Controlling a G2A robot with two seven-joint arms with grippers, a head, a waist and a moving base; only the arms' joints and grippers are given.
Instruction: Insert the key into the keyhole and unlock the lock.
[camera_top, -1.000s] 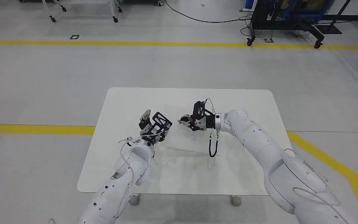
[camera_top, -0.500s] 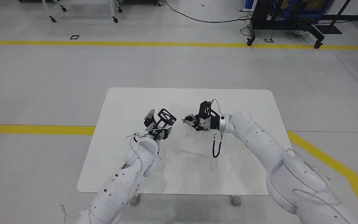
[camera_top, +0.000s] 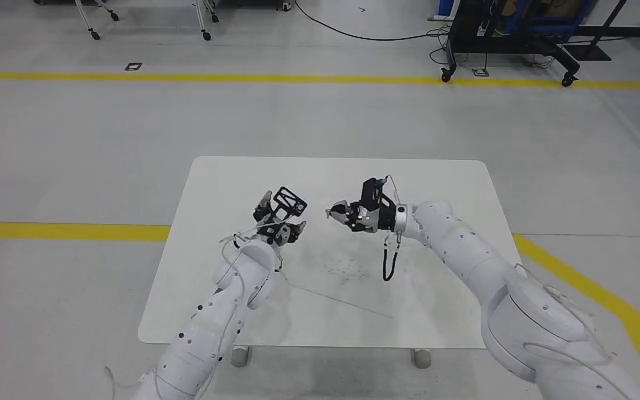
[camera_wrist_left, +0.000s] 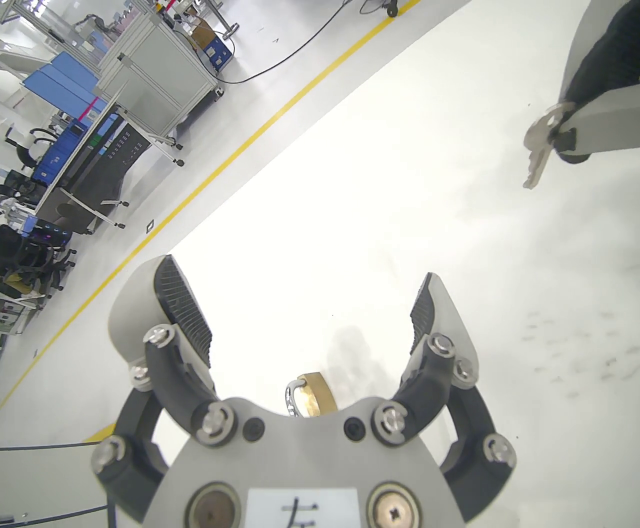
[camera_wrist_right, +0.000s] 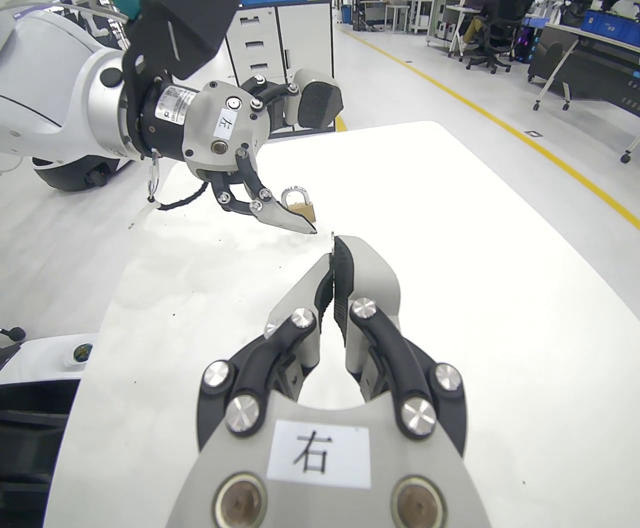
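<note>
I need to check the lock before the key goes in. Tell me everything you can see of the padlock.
The padlock is small, with a brass-coloured body and a silvery arched shackle that looks shut. It rests on the white table, close by the left gripper, whose jaws stand open. Nothing seems to touch it but the table; its keyhole is hidden.

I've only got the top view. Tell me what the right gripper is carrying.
Observer: The right gripper has its jaws shut on the key, blade sticking out.
Operator: Now find the lock for me.
Observer: The lock sits on the table, close by the left gripper.
Operator: Report the left jaws.
Observer: Open, gripping nothing.
</note>
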